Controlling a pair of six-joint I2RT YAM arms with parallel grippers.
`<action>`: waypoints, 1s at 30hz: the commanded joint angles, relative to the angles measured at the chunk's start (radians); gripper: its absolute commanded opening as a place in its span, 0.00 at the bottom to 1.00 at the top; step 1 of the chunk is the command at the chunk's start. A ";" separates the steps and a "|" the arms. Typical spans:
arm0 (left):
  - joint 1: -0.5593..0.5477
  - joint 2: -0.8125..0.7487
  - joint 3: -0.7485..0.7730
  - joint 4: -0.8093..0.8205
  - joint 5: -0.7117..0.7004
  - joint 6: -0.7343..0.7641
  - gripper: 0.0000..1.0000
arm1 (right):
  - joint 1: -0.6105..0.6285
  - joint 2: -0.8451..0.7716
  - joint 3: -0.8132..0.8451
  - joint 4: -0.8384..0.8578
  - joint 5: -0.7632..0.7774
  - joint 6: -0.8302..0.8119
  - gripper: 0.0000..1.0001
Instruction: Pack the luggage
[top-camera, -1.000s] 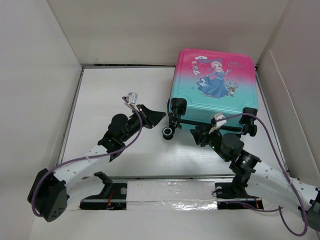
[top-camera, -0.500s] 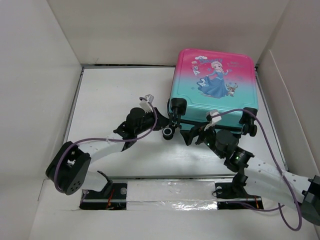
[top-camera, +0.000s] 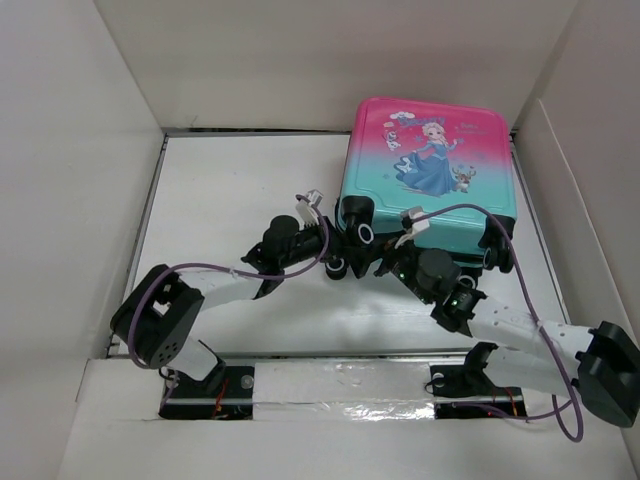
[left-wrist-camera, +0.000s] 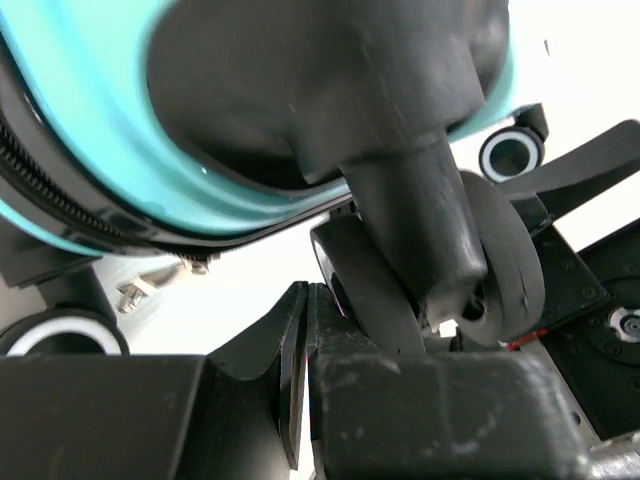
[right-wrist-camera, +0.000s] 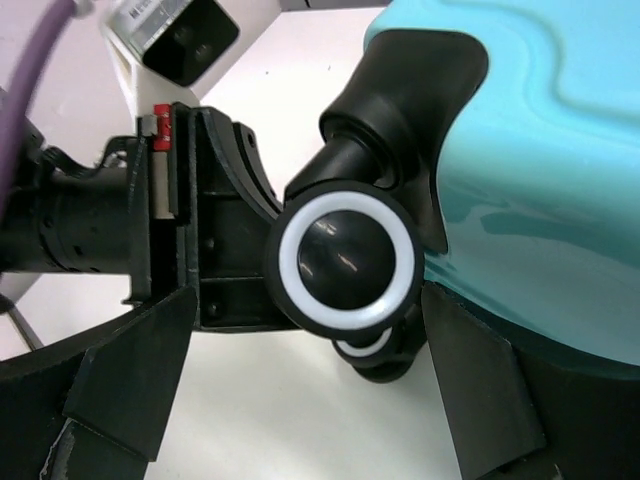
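On the luggage (top-camera: 430, 195), lettering (top-camera: 400, 108) unreadable

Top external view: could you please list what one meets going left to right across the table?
Left arm's black joint, left gripper, right gripper, right arm's black joint. The luggage overlaps the grippers, so it is omitted.

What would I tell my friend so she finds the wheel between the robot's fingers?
Find the pink-and-teal suitcase flat at the far right of the white table. Go to the left corner of its near edge. The wheel there is black with a white ring and sits between the right arm's open fingers; the wheels at the other corner have no fingers around them.
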 joint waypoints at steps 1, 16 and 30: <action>-0.003 0.025 0.049 0.184 0.095 -0.034 0.00 | -0.007 0.033 0.049 0.099 0.026 0.020 1.00; -0.003 0.067 0.032 0.248 0.152 -0.046 0.00 | -0.016 0.212 0.183 0.105 0.138 -0.017 1.00; 0.049 0.038 -0.030 0.273 0.153 -0.055 0.00 | -0.005 0.255 0.132 0.252 0.319 0.002 0.00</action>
